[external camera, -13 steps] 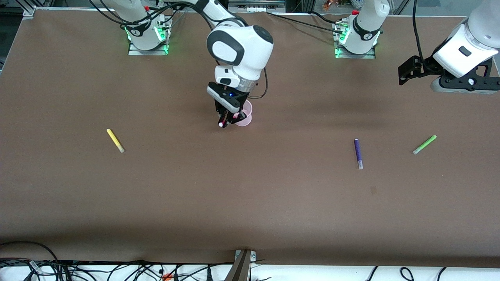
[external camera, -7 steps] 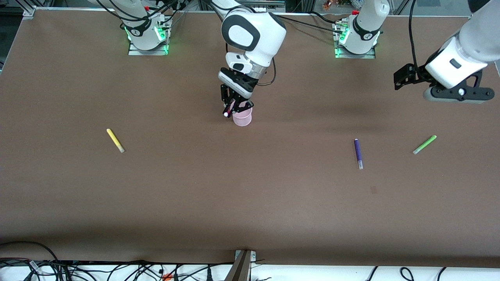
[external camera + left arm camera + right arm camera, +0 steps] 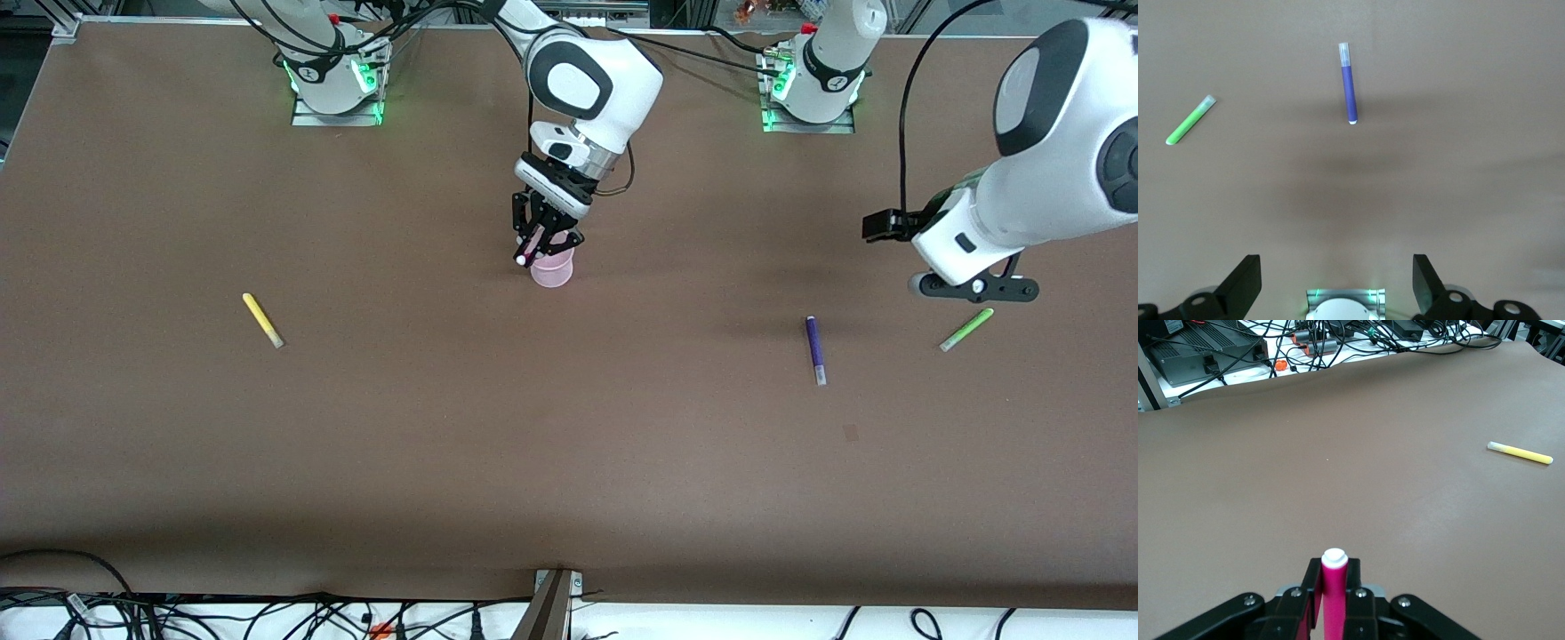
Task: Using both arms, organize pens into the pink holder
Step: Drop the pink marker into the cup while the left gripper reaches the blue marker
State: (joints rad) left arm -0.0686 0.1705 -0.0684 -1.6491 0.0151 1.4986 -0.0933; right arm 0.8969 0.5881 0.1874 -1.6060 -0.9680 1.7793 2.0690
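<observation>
While the right gripper (image 3: 540, 252) hangs over the pink holder (image 3: 552, 269), its fingers pinch the magenta pen (image 3: 1334, 593), cap end up. From the holder, the yellow pen (image 3: 262, 320) lies toward eight o'clock, the purple pen (image 3: 814, 349) and the green pen (image 3: 966, 329) toward four. Jaws wide apart, the left gripper (image 3: 1337, 283) hovers high over the table.

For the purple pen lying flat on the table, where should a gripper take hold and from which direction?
Grip the purple pen mid-barrel, coming straight down from above with the fingers across its width. It lies flat with bare table around it, its pale cap end nearer the front camera. The left gripper, open above that area, seems best placed.
</observation>
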